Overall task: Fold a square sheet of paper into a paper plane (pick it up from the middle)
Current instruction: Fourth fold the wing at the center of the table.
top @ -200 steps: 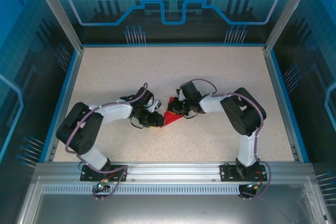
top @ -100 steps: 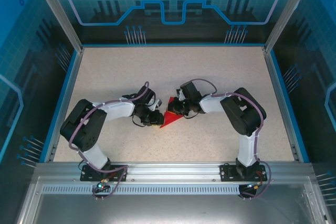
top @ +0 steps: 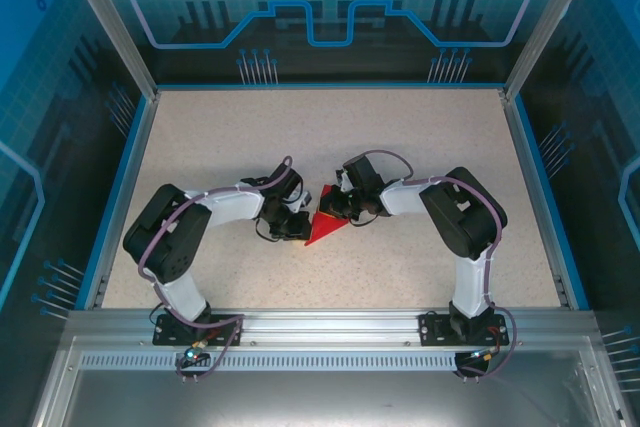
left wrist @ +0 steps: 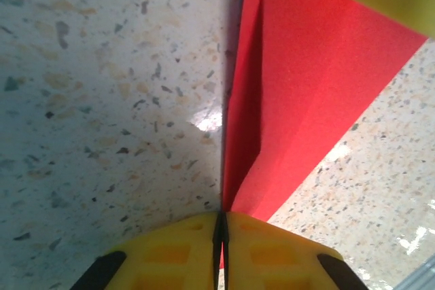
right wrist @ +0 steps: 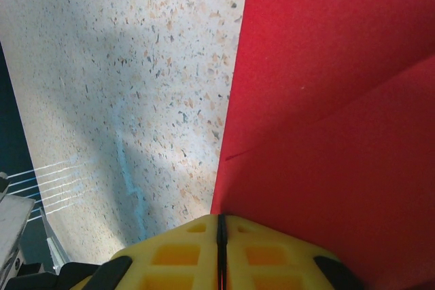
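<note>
Moved in from 9 o'clock, left end effector (left wrist: 222,234) now pinches the paper (left wrist: 309,79), right end effector (right wrist: 219,237) pinching its 2 o'clock side.

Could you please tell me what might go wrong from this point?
1. The left gripper and the right gripper are both shut on the paper, so moving them apart could tear it.
2. The left gripper pinches only a narrow tip of the paper, which might slip out.
3. The folded layers look loose, so they may shift and skew the crease.
</note>
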